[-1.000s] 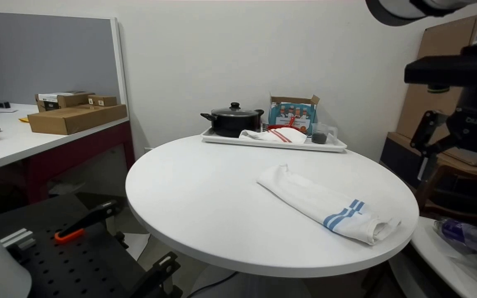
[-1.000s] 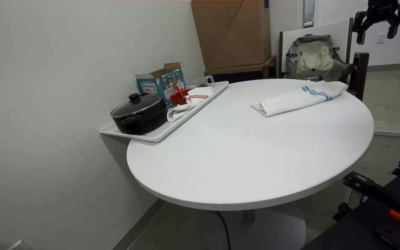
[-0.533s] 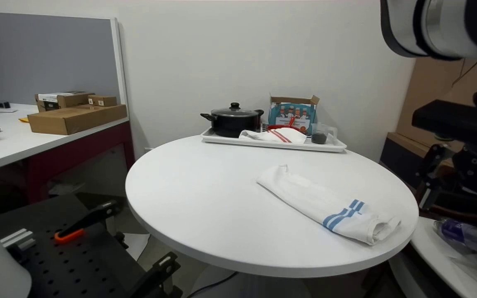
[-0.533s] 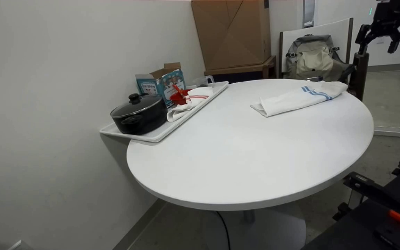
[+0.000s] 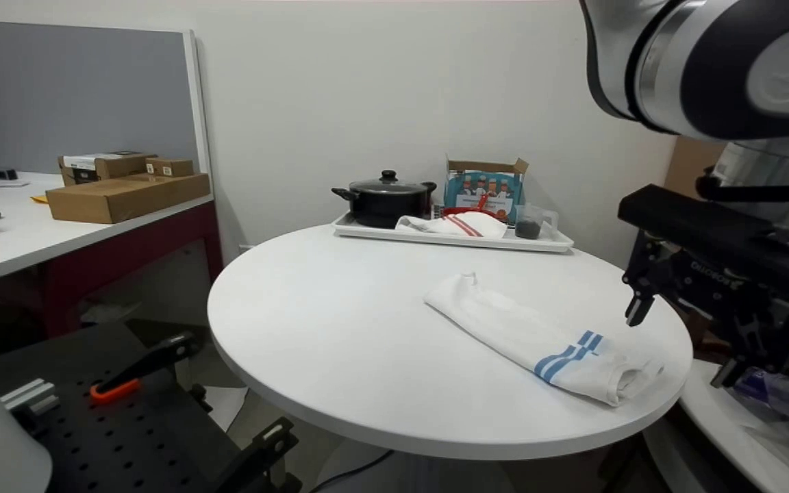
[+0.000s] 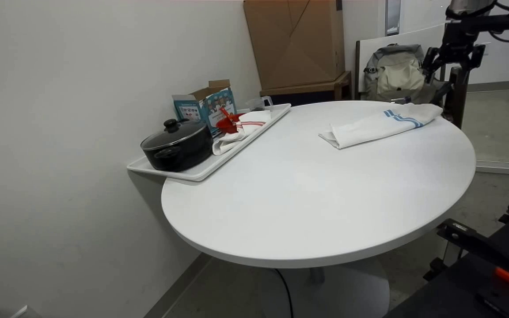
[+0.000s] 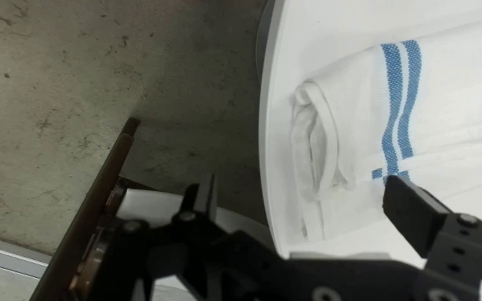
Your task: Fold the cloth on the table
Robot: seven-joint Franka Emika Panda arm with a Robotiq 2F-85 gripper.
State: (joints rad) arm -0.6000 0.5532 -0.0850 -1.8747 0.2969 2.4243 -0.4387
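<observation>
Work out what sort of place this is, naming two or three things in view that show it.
Probably a lab or office workroom: a robot arm hangs near the round table, a desk holds cardboard boxes, and a perforated black plate lies nearby.

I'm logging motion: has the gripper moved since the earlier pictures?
Yes: in an exterior view, the gripper has shifted left in the picture, from beside the table to partly overlapping it.

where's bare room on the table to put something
In an exterior view, the table lies bare left of the cloth, from tray to near rim; a smaller patch separates cloth and tray. Crowded: the tray, holding pot, red-striped towel, cup; the cloth's striped end, near the tool.
</observation>
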